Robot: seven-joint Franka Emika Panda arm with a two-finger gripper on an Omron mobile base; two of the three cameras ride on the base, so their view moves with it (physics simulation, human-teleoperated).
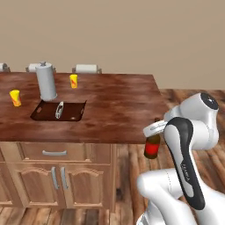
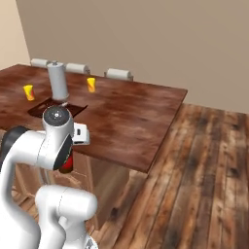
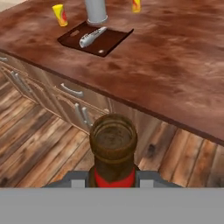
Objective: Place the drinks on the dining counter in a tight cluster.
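Observation:
A small dark brown bottle with a red label point(image 1: 152, 147) hangs upright in my gripper point(image 1: 153, 137), which is shut on it. It sits just off the front right corner of the dining counter point(image 1: 118, 110), with its body above the level of the top. In the right base view the bottle point(image 2: 66, 164) shows under my white wrist, in front of the counter point(image 2: 136, 121) edge. The hand view looks down on the bottle's open neck point(image 3: 113, 142) between my fingers, with the counter point(image 3: 175, 65) ahead of it.
The counter carries a rectangular tray, a tall grey canister point(image 1: 45, 81) and two small yellow cups point(image 1: 15, 97) point(image 1: 73, 81). Stool backs point(image 1: 86, 68) line its far side. Light wood cabinets point(image 1: 57, 176) stand beneath, and plank floor point(image 2: 204, 170) lies to the right.

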